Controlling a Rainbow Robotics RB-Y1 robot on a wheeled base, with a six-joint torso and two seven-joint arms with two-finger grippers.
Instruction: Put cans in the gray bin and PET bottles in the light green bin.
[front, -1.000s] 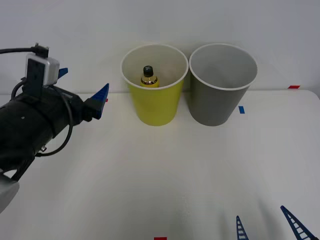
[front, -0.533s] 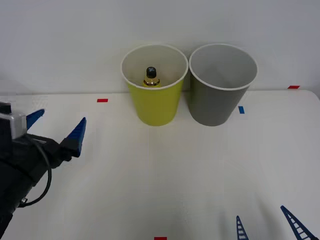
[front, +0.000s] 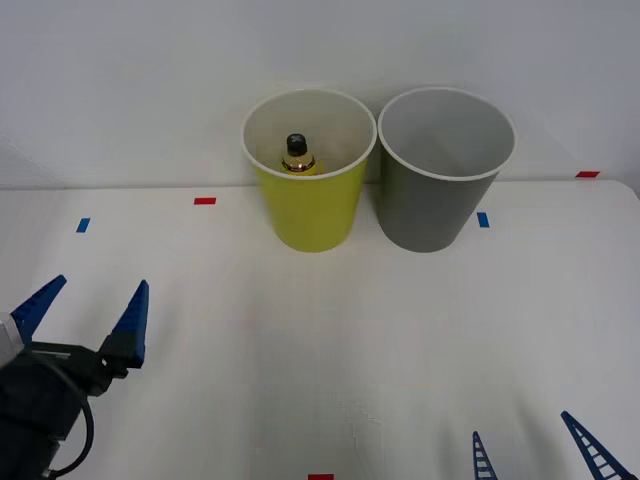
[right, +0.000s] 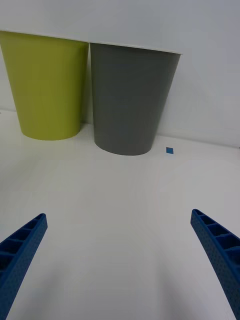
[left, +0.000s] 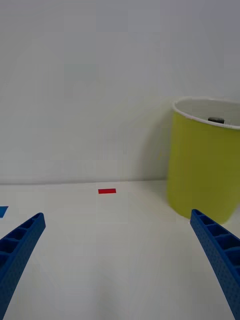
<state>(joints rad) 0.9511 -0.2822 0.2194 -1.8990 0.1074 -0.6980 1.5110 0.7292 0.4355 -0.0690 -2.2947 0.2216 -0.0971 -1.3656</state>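
Bins are being counted at two, side by side at upper centre of the front view: the light green bin, white-rimmed, and the gray bin just right of it. One PET bottle, yellow with a black cap, is being held upright inside the green bin. The left gripper is being kept wide apart at lower left; the right gripper, also spread wide, is being shown at the lower right edge.

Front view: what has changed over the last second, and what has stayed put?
The left gripper, open and empty, drew back from beside the light green bin toward the table's near left edge. The PET bottle inside that bin, the gray bin and the right gripper stayed put.
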